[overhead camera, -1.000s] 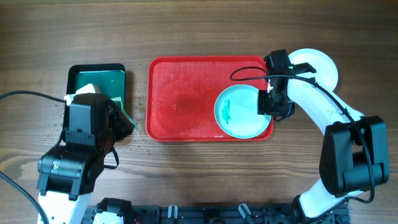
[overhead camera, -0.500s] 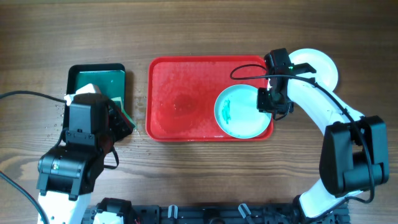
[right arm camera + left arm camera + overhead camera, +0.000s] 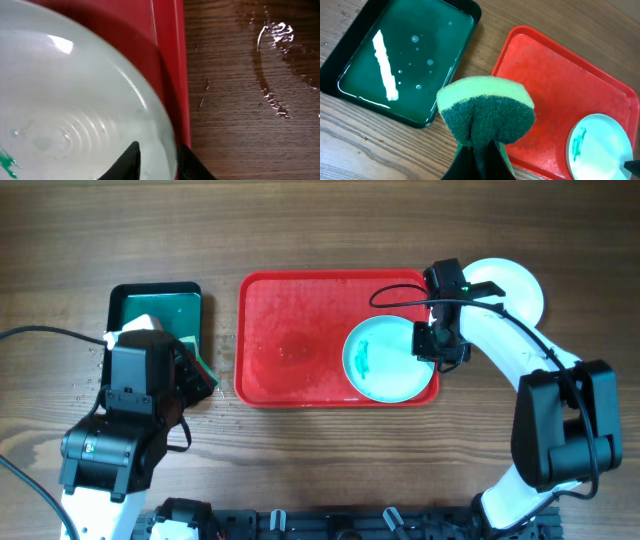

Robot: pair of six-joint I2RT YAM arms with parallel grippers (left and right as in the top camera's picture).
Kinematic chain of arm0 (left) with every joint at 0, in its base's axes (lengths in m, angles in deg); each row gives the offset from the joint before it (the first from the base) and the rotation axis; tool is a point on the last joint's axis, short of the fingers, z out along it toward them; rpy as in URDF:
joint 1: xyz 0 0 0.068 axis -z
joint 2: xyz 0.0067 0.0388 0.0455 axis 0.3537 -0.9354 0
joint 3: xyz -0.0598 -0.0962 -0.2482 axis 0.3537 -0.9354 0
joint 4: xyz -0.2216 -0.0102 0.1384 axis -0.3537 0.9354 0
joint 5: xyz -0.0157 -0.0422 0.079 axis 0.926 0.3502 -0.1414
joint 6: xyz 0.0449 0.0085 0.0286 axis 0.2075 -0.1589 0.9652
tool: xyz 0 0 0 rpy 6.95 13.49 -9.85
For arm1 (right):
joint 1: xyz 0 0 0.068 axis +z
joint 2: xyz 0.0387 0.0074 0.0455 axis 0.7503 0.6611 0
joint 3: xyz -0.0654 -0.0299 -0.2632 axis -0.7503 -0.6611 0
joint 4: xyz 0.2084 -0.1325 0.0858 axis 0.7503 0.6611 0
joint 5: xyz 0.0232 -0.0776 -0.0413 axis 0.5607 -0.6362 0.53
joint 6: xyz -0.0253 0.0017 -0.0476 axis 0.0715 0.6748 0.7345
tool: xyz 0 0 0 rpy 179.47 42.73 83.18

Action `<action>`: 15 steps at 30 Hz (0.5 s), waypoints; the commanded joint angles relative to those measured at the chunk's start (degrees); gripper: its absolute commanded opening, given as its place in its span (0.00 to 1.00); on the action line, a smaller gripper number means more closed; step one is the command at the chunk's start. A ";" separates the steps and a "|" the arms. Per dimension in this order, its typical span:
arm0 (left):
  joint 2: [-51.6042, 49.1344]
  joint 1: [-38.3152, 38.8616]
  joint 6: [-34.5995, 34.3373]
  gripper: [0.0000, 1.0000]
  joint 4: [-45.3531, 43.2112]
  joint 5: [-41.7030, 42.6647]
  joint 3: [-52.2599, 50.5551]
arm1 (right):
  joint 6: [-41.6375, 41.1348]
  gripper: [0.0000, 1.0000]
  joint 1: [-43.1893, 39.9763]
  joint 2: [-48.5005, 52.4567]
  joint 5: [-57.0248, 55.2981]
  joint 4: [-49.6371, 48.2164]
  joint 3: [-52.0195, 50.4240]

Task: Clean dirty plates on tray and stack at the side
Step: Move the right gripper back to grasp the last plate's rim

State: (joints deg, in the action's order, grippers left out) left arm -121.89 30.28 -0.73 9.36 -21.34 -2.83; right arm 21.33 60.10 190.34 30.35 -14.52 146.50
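One pale turquoise plate with a teal smear lies at the right end of the red tray. My right gripper stands at its right rim. In the right wrist view the gripper has one finger inside the plate and one outside against the tray wall, part open around the rim. A white plate lies on the table right of the tray, partly under the right arm. A second turquoise plate is not in view. My left gripper is shut on a yellow-green sponge, left of the tray.
A dark green tray holding water stands left of the red tray and shows in the left wrist view. A water puddle lies on the wood right of the red tray. The right arm's cable loops over the tray's far right corner.
The turquoise plate and my right gripper have shifted very slightly left. The left arm and sponge have not moved.
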 commanded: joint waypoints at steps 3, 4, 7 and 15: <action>0.04 -0.46 -0.79 0.04 -0.20 0.55 -0.07 | -0.17 0.21 0.20 1.11 7.37 -1.11 -0.24; 0.04 -0.46 -0.79 0.04 -0.20 0.55 -0.07 | -0.22 0.21 0.22 1.14 8.41 -1.36 -0.26; 0.04 -0.46 -0.79 0.04 -0.20 0.55 -0.07 | -0.17 0.26 0.42 1.20 4.81 -2.71 -0.72; 0.04 -0.46 -0.79 0.04 -0.20 0.55 -0.07 | -0.28 0.27 0.46 4.22 3.69 -5.79 -1.09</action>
State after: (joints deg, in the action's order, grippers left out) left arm -121.89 30.28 -0.73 9.34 -21.34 -2.83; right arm 21.27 60.21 191.52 34.17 -19.01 146.11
